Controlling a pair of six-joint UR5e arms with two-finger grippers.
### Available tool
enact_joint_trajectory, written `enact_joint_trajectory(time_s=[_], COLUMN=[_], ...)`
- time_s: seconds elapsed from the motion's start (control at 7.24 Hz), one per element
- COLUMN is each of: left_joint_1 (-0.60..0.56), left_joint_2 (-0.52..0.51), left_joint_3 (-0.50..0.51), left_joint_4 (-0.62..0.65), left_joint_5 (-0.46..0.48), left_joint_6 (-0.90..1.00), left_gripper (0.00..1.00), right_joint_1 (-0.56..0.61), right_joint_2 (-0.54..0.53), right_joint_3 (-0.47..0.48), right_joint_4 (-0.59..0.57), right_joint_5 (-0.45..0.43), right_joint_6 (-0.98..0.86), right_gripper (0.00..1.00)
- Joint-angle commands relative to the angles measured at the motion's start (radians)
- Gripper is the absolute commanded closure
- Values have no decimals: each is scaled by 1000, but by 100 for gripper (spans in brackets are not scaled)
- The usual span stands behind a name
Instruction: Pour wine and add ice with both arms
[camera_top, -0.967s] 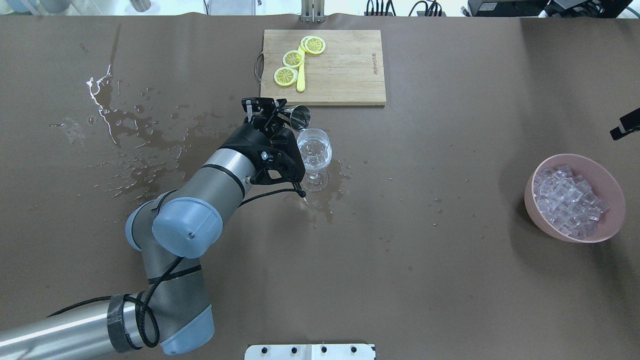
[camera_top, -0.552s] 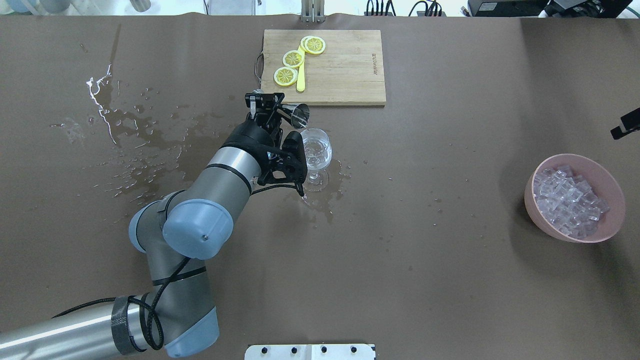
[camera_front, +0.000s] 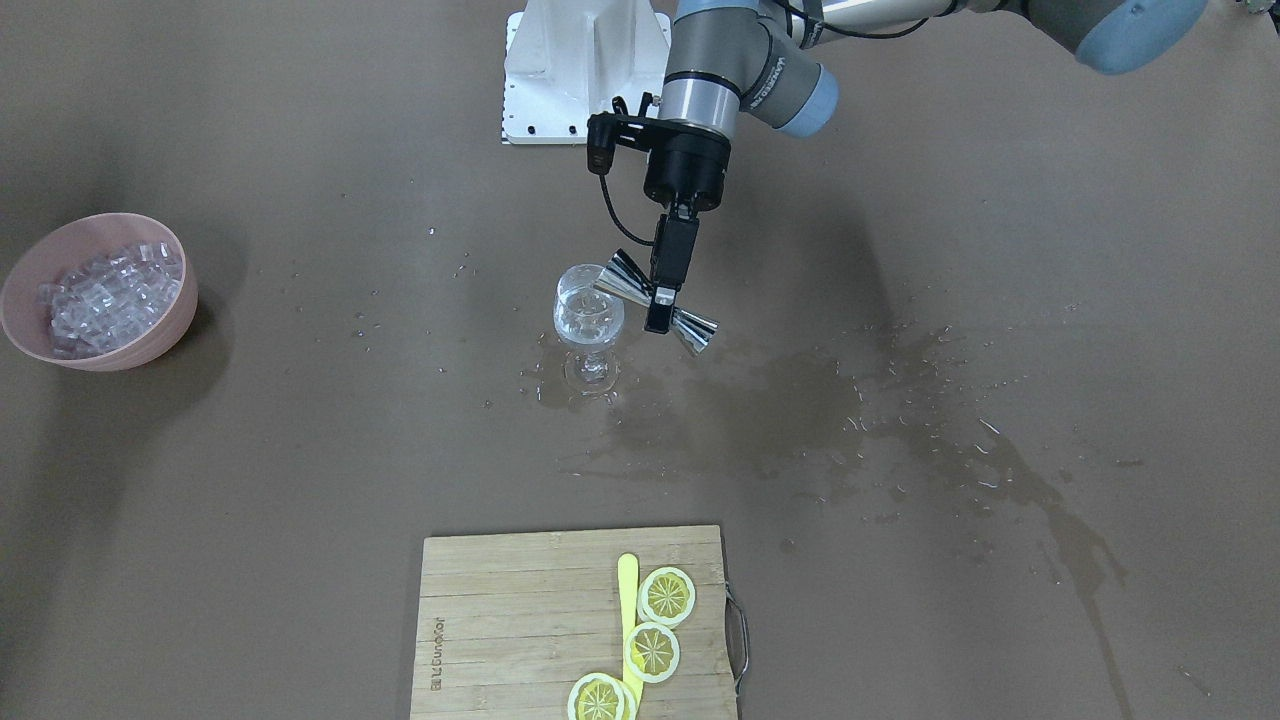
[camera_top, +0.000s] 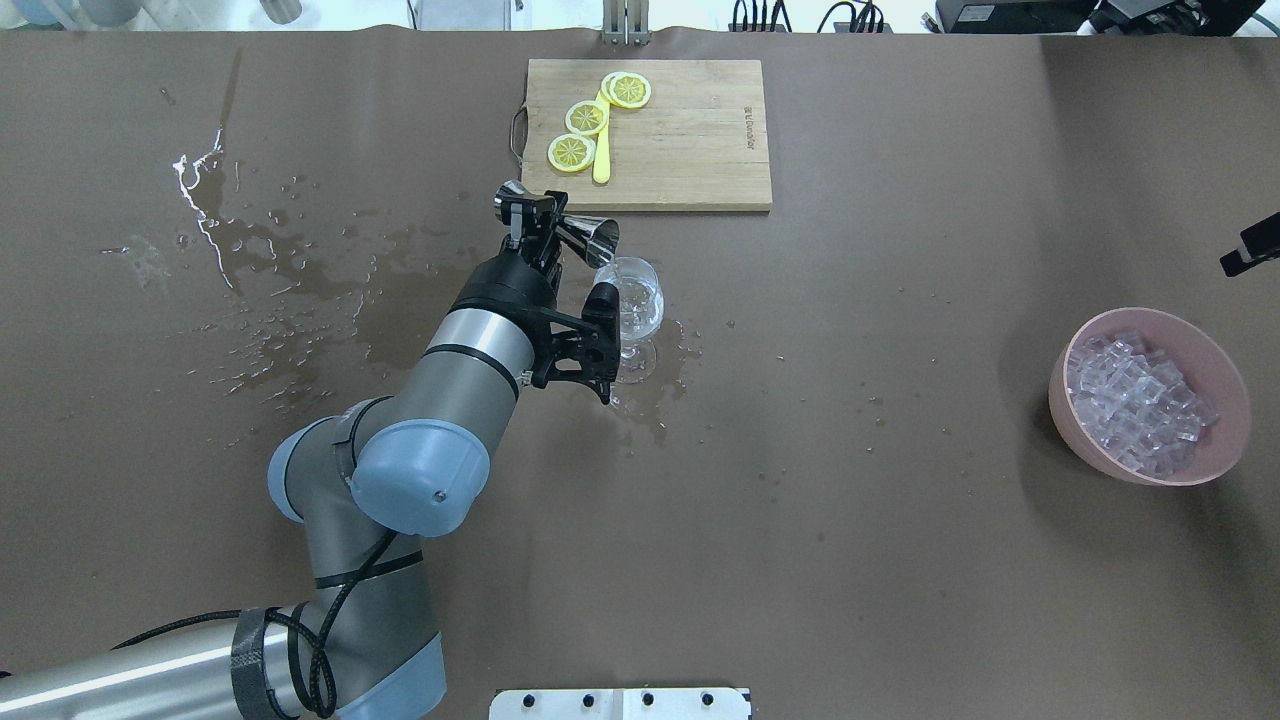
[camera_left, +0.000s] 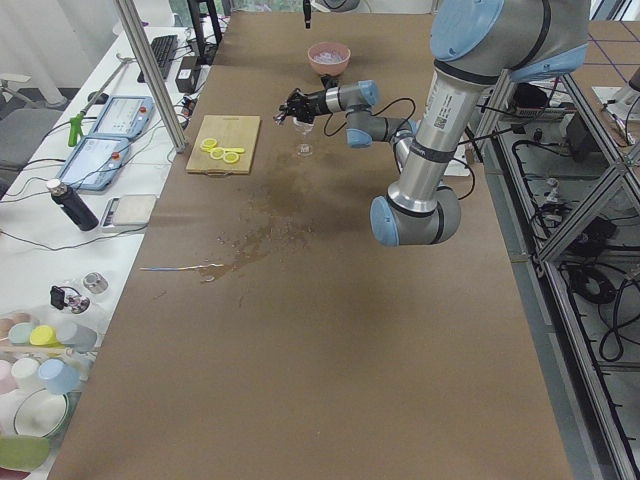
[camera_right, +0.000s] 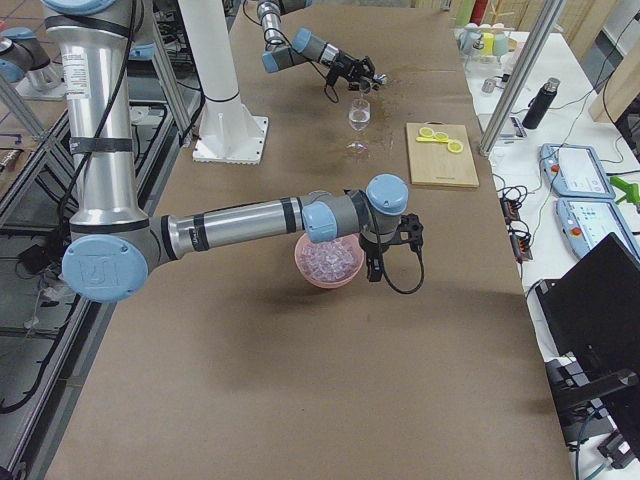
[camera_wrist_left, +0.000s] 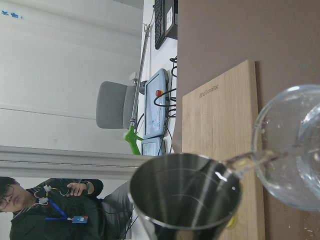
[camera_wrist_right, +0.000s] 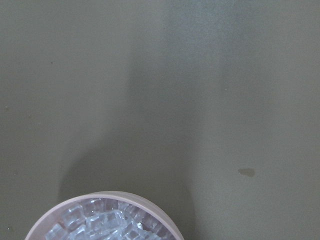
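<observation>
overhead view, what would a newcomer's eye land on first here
First the left claw at the table's middle, clamped on a shiny steel double-cone jigger tipped over a clear stemmed wine glass. Next, the pink round bowl heaped with small clear ice cubes near the right edge. Then the wide wet splash darkening the brown table cover on the left.

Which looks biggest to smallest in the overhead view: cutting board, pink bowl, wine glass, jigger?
1. cutting board
2. pink bowl
3. wine glass and jigger: these look close in size and both are partly hidden, so I leave them unranked.
</observation>
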Motion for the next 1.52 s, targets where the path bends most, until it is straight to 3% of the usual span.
enact_joint_trajectory(time_s=[0.0, 0.55, 0.97, 1.24, 1.38], left_joint_1=[13, 50, 51, 12, -55], left_joint_2=[-3, -43, -53, -7, 48], left_joint_3=[-1, 3, 0, -6, -4], left_joint_4=[29, 59, 45, -256, -307], left_joint_5=[39, 134, 133, 133, 112], left_joint_6=[55, 171, 198, 195, 96], left_gripper=[100, 100, 100, 100, 100], right_joint_1=[0, 0, 0, 0, 5], right_joint_2=[-1, -3, 5, 7, 7], right_joint_3=[0, -5, -9, -15, -9], right_joint_4=[0, 0, 0, 2, 3], right_joint_5=[1, 16, 26, 26, 26], right_joint_6=[0, 0, 0, 0, -2], right_gripper=[0, 0, 0, 0, 0])
